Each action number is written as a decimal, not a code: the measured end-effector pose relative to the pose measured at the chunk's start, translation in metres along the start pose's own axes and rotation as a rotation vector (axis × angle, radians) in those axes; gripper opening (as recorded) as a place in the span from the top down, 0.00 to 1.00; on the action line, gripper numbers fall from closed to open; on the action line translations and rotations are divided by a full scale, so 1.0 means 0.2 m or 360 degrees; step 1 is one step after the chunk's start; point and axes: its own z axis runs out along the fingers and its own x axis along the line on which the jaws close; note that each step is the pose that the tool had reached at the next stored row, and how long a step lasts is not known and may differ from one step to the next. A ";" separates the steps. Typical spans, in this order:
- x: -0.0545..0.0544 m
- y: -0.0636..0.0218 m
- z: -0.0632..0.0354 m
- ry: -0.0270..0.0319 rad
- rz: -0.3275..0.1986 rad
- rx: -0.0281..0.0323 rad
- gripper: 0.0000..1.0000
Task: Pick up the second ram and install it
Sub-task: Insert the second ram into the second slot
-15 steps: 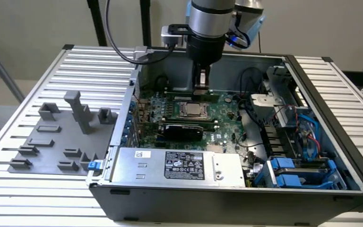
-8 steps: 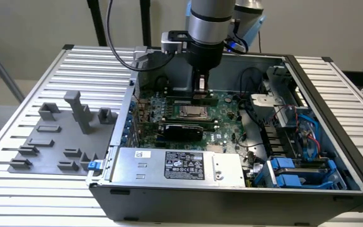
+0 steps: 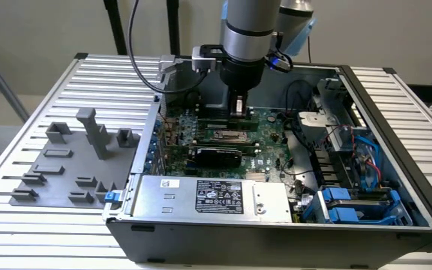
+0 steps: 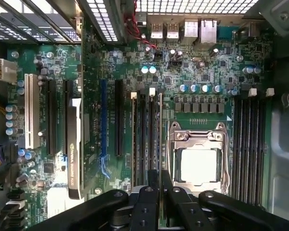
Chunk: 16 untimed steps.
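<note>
Inside the computer case, the pincer is hanging over the motherboard's memory slots, clamped on the second ram, edge-on so it lines up with a slot.

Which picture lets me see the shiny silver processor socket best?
The wrist view. It looks straight down on the processor socket, so its silver frame and pale square middle show whole. In the exterior view the processor socket lies flat and far off on the green board, just below the tool.
</note>
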 end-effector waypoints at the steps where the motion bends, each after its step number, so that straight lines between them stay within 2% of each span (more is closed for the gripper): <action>1: 0.00 0.000 0.009 -0.00010 0.0000 0.00001 1.00; 6: 0.00 -0.002 0.054 -0.00085 0.0000 -0.00002 1.00; 12: 0.04 -0.004 0.099 -0.00363 -0.0001 -0.00008 1.00; 16: 0.06 -0.007 0.116 -0.00414 0.0001 -0.00010 1.00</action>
